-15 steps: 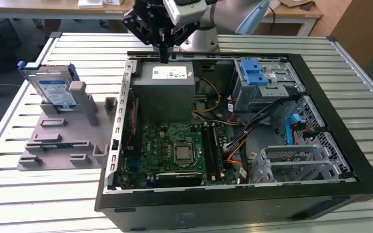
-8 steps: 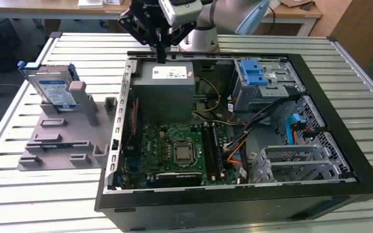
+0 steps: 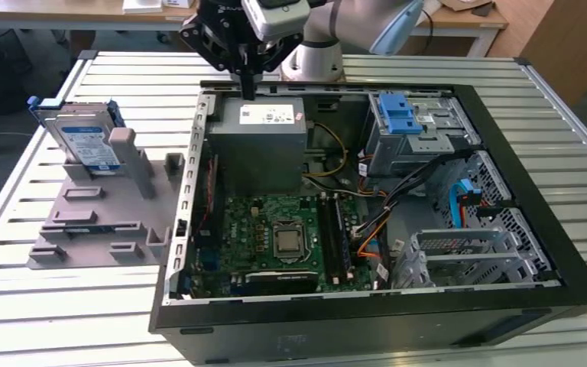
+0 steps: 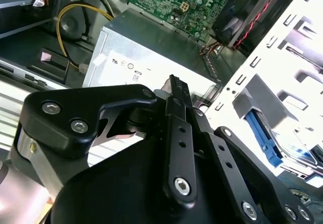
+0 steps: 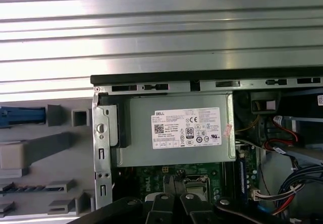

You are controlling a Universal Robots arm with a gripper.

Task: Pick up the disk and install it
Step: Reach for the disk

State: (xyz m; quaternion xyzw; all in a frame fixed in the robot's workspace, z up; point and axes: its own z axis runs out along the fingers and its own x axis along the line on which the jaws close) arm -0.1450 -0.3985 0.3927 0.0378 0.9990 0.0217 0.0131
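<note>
Near the front edge of the slatted table (image 3: pixel 13 306), an open black computer case (image 3: pixel 375 329), motherboard (image 3: pixel 263 229) facing up. Beside the case, toward the exterior view's left, a grey fixture (image 3: pixel 79 222) carrying the disk (image 3: pixel 85 141) upright at its far end, blue rails showing; stands well apart from the gripper (image 3: pixel 245 92). Farther back inside the case, a grey metal box (image 3: pixel 257 153) with a white sticker. Over that box's far edge, close to the table's back edge, the gripper: points down, fingers (image 3: pixel 244 80) pressed together, pinches nothing.
</note>
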